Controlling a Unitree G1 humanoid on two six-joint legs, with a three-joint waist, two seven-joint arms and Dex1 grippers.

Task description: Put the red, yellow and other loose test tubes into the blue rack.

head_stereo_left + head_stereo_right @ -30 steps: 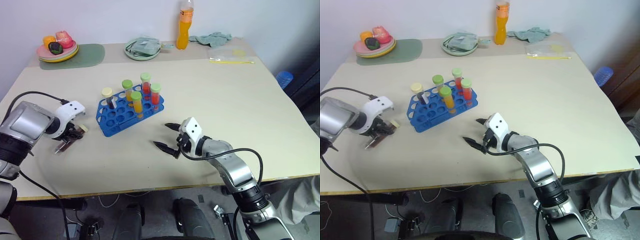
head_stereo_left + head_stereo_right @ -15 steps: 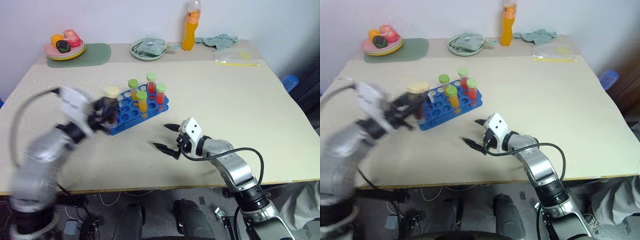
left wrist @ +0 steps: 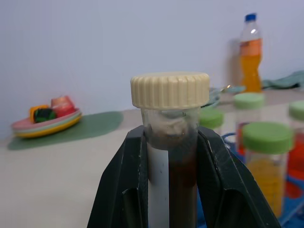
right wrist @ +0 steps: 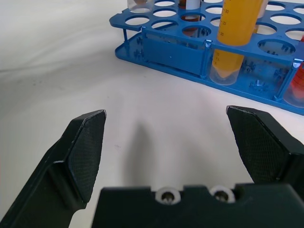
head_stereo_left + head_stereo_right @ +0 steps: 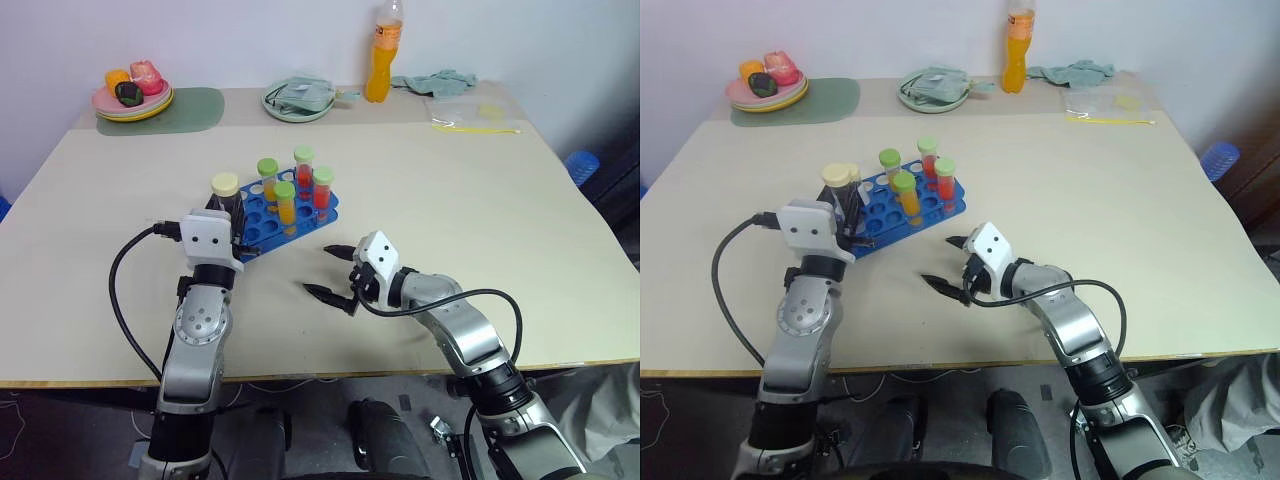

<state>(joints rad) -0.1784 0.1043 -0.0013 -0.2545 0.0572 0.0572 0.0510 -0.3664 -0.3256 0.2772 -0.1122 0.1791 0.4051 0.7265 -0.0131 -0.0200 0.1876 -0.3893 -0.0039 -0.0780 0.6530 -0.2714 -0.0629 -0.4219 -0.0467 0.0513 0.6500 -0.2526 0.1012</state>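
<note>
left gripper has swung in from the table's left edge to the blue rack, clamped on a cream-capped dark test tube held upright at the near-left corner. right gripper unmoved, spread wide, empty. insertion looks next.

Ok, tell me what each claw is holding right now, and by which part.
The left claw grips a cream-capped test tube of dark liquid by its body, just below the cap. The right claw is open, holding nothing.
</note>
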